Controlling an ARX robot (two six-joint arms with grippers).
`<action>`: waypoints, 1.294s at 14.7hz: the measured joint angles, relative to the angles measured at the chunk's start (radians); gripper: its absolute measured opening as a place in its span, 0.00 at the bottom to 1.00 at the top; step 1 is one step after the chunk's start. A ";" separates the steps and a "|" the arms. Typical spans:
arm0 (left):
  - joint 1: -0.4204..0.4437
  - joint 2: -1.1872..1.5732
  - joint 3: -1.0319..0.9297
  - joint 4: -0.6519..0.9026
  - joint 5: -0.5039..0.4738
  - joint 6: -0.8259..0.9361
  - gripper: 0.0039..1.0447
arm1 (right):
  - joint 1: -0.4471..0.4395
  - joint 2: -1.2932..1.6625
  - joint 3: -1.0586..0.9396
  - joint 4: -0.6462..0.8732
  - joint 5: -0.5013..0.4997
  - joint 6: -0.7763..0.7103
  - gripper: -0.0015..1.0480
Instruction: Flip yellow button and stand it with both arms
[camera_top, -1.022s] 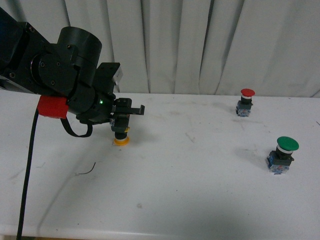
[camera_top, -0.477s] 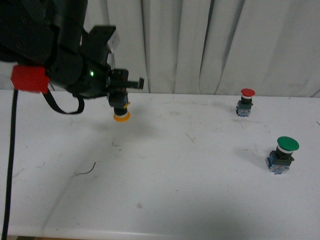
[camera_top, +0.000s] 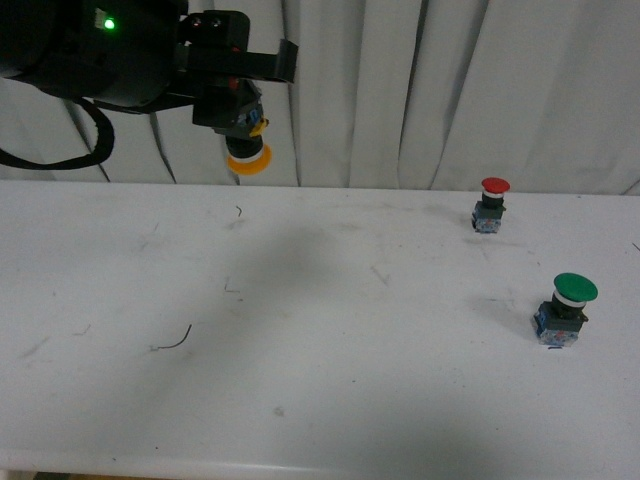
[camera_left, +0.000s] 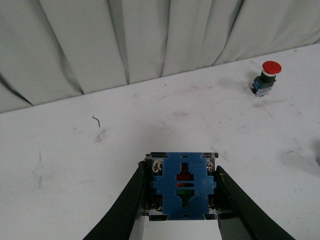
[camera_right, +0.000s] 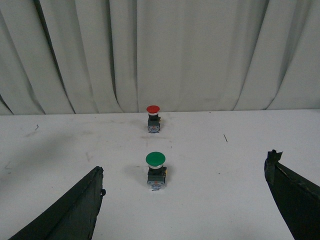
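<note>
The left tool is clamped on the yellow button and holds it in the air well above the white worktop, in front of the pale curtain. The yellow-orange cap points down. In the left wrist view the button's blue contact block sits pinched between the 2 black fingers, its end face toward the camera. The right tool is spread wide with nothing between its prongs. A red button and a green button stand upright, caps up, on the right part of the worktop, well apart from each other and from the yellow button.
</note>
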 joint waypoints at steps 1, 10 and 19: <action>0.008 -0.021 -0.027 0.023 -0.007 -0.004 0.31 | 0.000 0.000 0.000 0.000 0.000 0.000 0.94; 0.156 0.032 -0.370 0.863 0.521 -0.744 0.30 | 0.000 0.000 0.000 0.000 0.000 0.000 0.94; 0.093 0.185 -0.435 1.056 0.507 -1.309 0.30 | 0.000 0.000 0.000 0.000 0.000 0.000 0.94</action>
